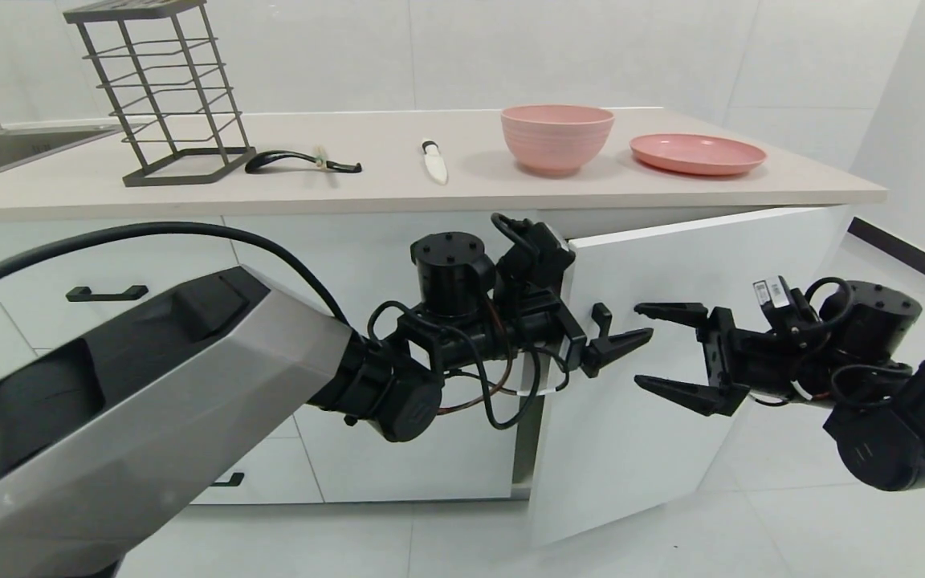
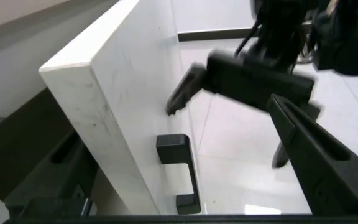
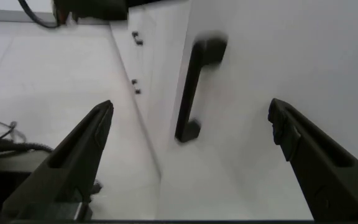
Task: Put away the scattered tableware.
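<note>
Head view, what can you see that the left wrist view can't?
Head view's extras: the counter with a pink bowl, pink plate, knife, black spoon, rack and sink. Left wrist view's extra: the dark space behind the door. Shared: the open white door, its black handle and the open right gripper.
</note>
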You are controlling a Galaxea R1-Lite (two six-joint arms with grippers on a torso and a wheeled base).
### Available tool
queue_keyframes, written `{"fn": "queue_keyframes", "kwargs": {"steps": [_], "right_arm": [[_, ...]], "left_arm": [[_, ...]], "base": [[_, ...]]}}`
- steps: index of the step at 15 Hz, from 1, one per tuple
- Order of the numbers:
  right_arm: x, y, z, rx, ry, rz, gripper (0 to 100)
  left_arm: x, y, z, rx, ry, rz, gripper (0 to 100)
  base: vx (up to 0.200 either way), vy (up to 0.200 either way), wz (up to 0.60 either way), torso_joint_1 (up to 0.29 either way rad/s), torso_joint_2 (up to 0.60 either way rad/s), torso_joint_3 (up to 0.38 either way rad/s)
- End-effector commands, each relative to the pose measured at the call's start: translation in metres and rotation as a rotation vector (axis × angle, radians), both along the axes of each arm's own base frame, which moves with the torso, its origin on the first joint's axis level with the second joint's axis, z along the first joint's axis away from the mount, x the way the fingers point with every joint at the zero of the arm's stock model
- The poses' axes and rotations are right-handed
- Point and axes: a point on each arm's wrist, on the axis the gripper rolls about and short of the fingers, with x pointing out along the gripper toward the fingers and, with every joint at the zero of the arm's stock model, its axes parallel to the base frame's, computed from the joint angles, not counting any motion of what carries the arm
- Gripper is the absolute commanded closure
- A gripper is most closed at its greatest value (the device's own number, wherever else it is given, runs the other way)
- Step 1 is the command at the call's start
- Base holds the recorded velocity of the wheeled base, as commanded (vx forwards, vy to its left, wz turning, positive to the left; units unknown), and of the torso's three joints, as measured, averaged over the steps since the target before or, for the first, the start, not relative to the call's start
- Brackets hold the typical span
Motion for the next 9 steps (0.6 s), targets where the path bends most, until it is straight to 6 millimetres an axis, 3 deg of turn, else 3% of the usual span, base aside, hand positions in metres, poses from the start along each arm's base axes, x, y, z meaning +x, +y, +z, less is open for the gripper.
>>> {"fn": "queue_keyframes", "kwargs": {"steps": [1,5,8,9], "right_arm": [[-0.002,-0.001,-0.008,-0.004,0.040,-0.006,0],[-0.026,-0.003,-0.011,-0.010,0.099,-0.008,0],[-0.071,-0.004,0.011,-0.020,0.081,-0.026,0],[-0.101,-0.006,0.022,-0.033,0.062,-0.091,0]], "left_arm": [[0.000,0.000,0.000,-0.003,0.006,0.007,0],[0.002,0.001,0.000,-0.008,0.020,0.069,0],[0.003,0.003,-0.002,-0.008,0.045,0.117,0],[0.002,0.003,-0.009,0.007,0.060,0.132,0]], "base": [[0.000,0.000,0.00,0.000,0.00,0.000],[0.000,0.000,0.00,0.000,0.00,0.000],[0.000,0.000,0.00,0.000,0.00,0.000],[0.000,0.000,0.00,0.000,0.00,0.000]]}}
